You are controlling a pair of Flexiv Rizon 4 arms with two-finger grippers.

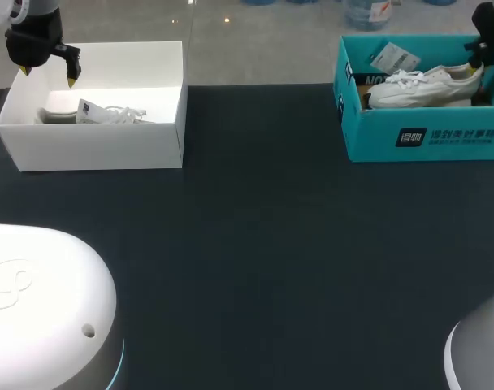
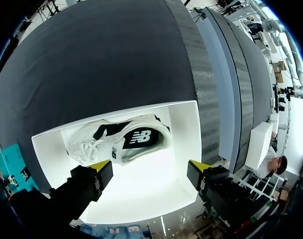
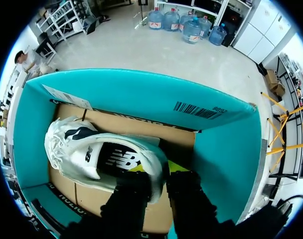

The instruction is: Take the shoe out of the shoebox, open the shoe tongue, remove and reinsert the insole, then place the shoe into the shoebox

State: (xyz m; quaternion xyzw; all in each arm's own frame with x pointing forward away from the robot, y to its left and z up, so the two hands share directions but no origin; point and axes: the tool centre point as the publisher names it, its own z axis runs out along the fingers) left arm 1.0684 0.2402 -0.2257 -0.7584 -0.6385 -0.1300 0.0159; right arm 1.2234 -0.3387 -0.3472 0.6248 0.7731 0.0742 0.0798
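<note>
From the head view, you are at the first step: the shoe [image 1: 422, 85] sits upright inside the teal shoebox [image 1: 426, 134] at the far right of the table [image 1: 271, 244], not yet lifted out. Your right claw [image 1: 477, 77] sits at its heel end. Your left claw [image 1: 47, 76] hangs above the far left corner of the white box [image 1: 93, 146], where a second shoe [image 1: 93, 114] lies. The two boxes stand well apart, with bare table between them.

In the left wrist view, the left claw [image 2: 149, 169] is spread wide and holds nothing. The second shoe [image 2: 116, 139] sits upright ahead of the fingers on the floor of the white box [image 2: 156, 189], apart from both tips.

In the right wrist view, the right claw [image 3: 156, 169] is narrow, and it looks pinched on the heel rim of the shoe [image 3: 91, 154], one finger inside the collar and one outside. The next move, I judge, is a straight lift. You need to raise the heel high enough for the toe to clear the wall of the teal shoebox [image 3: 141, 94]. A paper tag [image 3: 67, 97] lies by the toe and could drag along. The heel-only hold may let the shoe swing, so go gently.
</note>
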